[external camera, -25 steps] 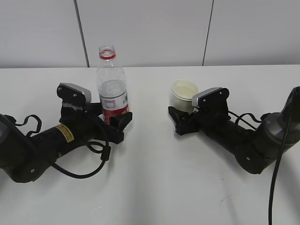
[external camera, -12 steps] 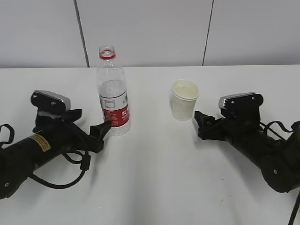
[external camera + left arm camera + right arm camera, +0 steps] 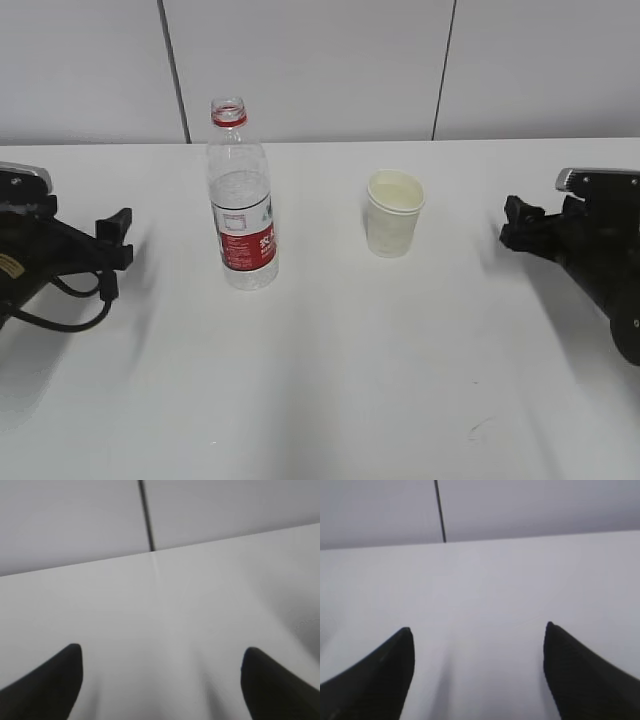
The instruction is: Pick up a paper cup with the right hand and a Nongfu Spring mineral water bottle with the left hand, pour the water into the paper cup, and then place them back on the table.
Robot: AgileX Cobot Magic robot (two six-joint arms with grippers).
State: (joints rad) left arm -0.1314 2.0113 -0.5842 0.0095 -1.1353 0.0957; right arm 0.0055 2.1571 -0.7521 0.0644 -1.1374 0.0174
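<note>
The Nongfu Spring bottle [image 3: 240,200] stands upright and uncapped on the white table [image 3: 330,380], left of centre. The paper cup [image 3: 393,212] stands upright to its right. My left gripper [image 3: 118,240] is at the far left edge, open and empty, well apart from the bottle. My right gripper [image 3: 515,224] is at the far right, open and empty, well apart from the cup. The left wrist view shows two spread fingertips [image 3: 55,672] over bare table; the right wrist view shows the same [image 3: 385,665]. Neither wrist view shows the bottle or cup.
A grey panelled wall [image 3: 320,70] with dark vertical seams runs behind the table's far edge. A faint scuff mark [image 3: 478,430] lies near the front right of the table.
Both arms have drawn back outward, the left to the left edge and the right to the right edge. The bottle and cup stand where they were.
</note>
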